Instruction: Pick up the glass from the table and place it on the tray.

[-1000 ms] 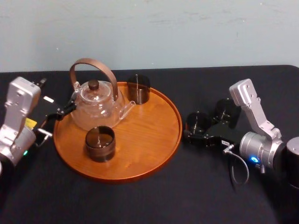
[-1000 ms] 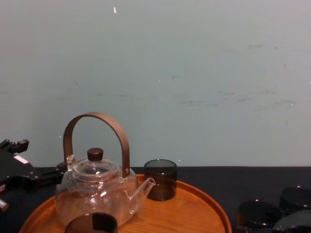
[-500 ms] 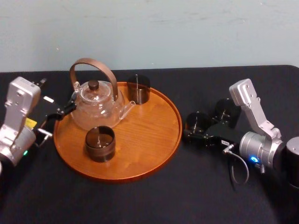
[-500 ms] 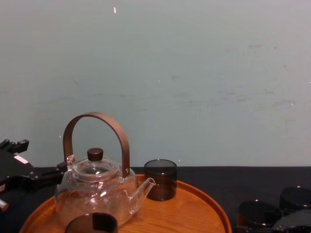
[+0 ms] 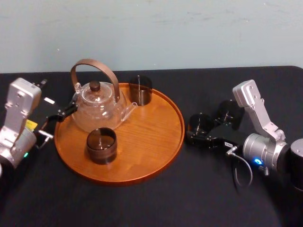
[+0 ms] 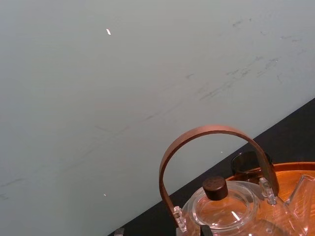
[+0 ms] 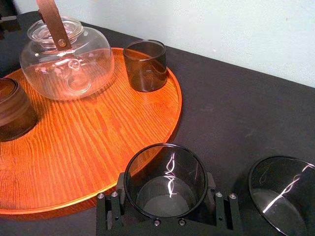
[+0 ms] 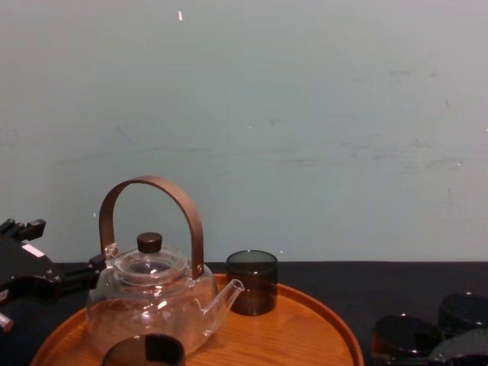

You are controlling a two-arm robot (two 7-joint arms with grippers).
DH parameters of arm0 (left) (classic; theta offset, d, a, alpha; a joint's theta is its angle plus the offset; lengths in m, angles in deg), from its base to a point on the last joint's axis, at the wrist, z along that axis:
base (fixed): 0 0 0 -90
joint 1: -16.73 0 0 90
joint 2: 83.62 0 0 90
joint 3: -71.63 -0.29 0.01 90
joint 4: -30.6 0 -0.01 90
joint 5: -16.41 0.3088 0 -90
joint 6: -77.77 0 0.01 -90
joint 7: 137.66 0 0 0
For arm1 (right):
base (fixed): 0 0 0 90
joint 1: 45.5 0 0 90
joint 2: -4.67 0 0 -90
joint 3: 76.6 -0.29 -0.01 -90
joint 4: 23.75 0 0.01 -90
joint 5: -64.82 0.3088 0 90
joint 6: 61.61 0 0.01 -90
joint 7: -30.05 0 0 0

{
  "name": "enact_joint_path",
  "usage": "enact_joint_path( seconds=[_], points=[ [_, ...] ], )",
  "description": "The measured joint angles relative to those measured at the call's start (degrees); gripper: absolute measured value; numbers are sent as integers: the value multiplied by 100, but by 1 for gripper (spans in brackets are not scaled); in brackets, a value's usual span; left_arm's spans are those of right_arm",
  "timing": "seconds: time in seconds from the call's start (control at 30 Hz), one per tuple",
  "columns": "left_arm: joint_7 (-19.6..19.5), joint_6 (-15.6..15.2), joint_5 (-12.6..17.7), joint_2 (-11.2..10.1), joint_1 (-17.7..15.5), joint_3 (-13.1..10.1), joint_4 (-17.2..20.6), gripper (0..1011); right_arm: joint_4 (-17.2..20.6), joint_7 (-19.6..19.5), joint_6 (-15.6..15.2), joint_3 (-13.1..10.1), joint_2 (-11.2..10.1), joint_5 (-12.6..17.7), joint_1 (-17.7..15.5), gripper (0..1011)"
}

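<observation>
A dark smoky glass (image 7: 165, 172) stands on the black table (image 5: 189, 189), just right of the round wooden tray (image 5: 147, 142). My right gripper (image 7: 166, 194) is shut on the glass, one finger against each side of it. From the head camera the same glass (image 5: 200, 123) shows with the right gripper (image 5: 199, 132) low around it, and it also appears at the lower right of the chest view (image 8: 404, 335). My left gripper (image 5: 66, 111) rests open at the tray's left edge, beside the teapot (image 5: 97, 106).
A second glass (image 5: 230, 112) stands on the table close behind the held one. On the tray are the glass teapot with its brown arched handle, one glass (image 5: 140, 90) at the back and another (image 5: 101, 145) at the front. The tray's front right part is bare.
</observation>
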Motion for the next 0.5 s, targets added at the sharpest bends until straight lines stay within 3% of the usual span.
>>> enact_joint_path(
  seconds=[0.23, 0.5],
  points=[
    [0, 0, 0, 0, -1, 0, 0, 1001, 7, 59, 55, -26, -12, 79, -24, 909],
    [0, 0, 0, 0, 0, 0, 0, 1001, 321, 71, -13, -7, -124, 138, -94, 909]
  ],
)
